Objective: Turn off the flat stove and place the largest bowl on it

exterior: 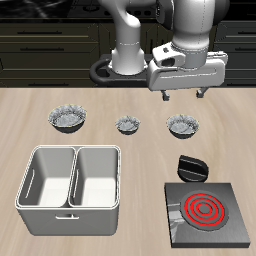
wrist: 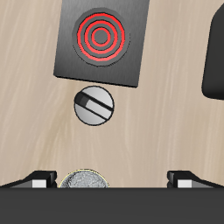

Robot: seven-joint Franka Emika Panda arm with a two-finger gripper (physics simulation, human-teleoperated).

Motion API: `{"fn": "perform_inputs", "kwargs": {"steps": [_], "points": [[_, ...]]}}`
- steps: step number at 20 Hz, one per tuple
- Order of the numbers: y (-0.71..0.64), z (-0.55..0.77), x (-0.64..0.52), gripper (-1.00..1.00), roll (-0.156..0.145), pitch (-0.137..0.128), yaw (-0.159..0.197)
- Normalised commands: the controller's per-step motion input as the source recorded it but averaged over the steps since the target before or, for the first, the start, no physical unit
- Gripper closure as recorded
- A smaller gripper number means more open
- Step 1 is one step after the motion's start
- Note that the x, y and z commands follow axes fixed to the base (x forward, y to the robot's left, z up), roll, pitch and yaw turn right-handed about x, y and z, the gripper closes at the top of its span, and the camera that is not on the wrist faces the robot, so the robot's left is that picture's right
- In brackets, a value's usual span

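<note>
Exterior view: gripper (exterior: 181,95) hangs above the back part of the bench (exterior: 130,150), jaws spread wide, nothing between them, well clear of the surface. Flat stove (exterior: 208,212) sits near the bench's front edge, rings glowing red, black knob (exterior: 193,168) just behind the slab on the side toward the bowls. Three speckled bowls in a row farther back: largest bowl (exterior: 67,119) at one end, a mid-size bowl (exterior: 183,124) at the other end roughly under the gripper, smallest bowl (exterior: 128,124) between them. White two-compartment bin (exterior: 70,180) stands toward the front, beside the stove w/ a gap of bare bench between; both compartments look empty.

Wrist view: stove (wrist: 103,42) w/ red rings, knob (wrist: 94,105) seen from above as a round disc w/ a dark bar across it, close to the slab's edge. One fingertip (wrist: 37,180) at each side of the frame, far apart. Part of a speckled bowl (wrist: 84,180) shows between them; can't tell its size from here.
</note>
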Motion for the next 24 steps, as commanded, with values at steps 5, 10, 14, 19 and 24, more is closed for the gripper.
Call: {"fn": "perform_inputs", "kwargs": {"steps": [5,10,14,19,24], "points": [[0.10,-0.04,0.23,-1.00,0.014,-0.002,0.027],[0.07,-0.04,0.12,-1.00,0.036,0.019,0.041],[0.07,-0.10,0.07,-1.00,0.049,0.024,0.070],[0.02,-0.15,0.03,-1.00,0.021,0.028,0.092],[-0.02,-0.05,0.02,-1.00,0.005,0.001,0.130]]}}
